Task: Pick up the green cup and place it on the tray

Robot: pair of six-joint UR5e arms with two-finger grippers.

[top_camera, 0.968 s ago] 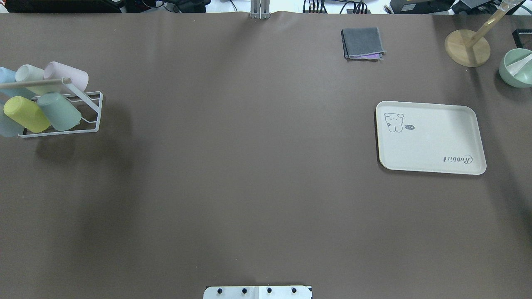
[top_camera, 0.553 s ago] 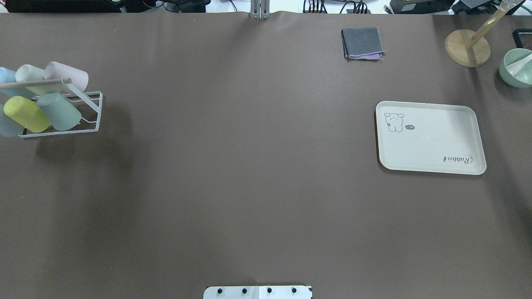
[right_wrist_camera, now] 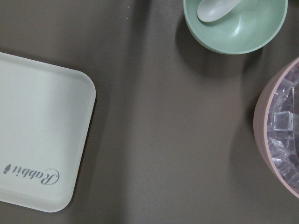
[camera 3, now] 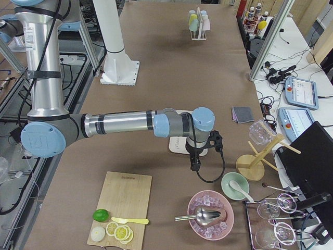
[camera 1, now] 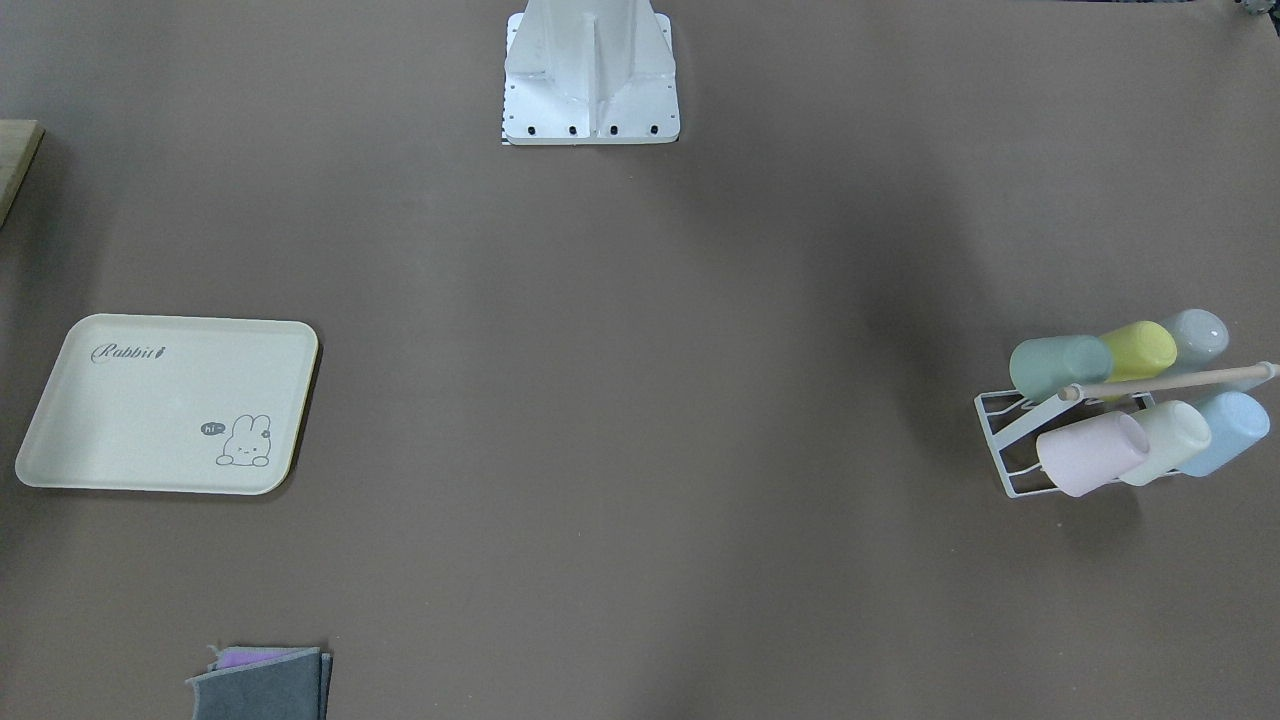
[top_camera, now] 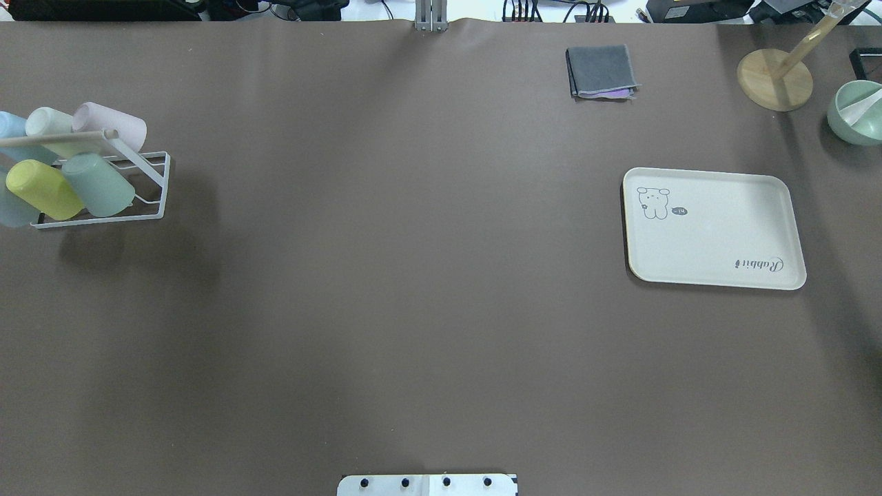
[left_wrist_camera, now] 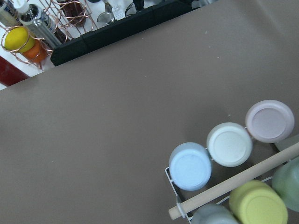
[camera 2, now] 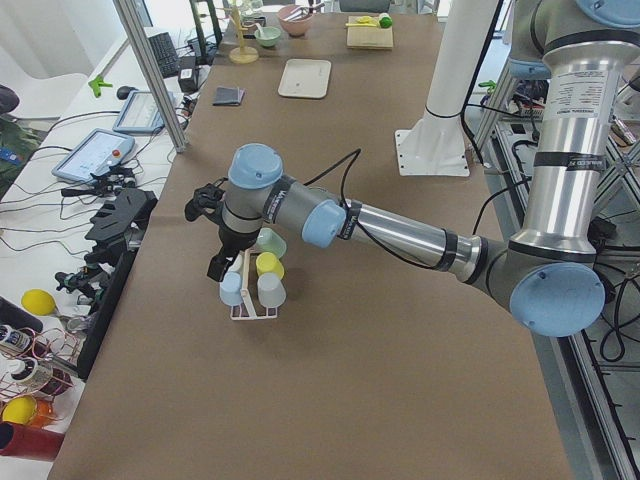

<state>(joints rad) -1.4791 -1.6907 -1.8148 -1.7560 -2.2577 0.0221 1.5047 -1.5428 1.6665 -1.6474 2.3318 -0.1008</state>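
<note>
On the brown surface point(top_camera: 413, 310), the green cup point(top_camera: 98, 184) lies tilted in a white wire rack point(top_camera: 166, 187) among other pastel cups at far left, well apart from the cream tray point(top_camera: 713, 231) at right, a folded grey cloth point(top_camera: 601, 69) beyond it.

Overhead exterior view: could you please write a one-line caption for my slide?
The green cup sits tilted on the white rack at left; the tray at right holds nothing.

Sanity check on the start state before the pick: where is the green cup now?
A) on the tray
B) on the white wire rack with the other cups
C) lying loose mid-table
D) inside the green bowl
B: the green cup lies tilted on the wire rack beside the yellow cup, across the table from the tray.
</note>
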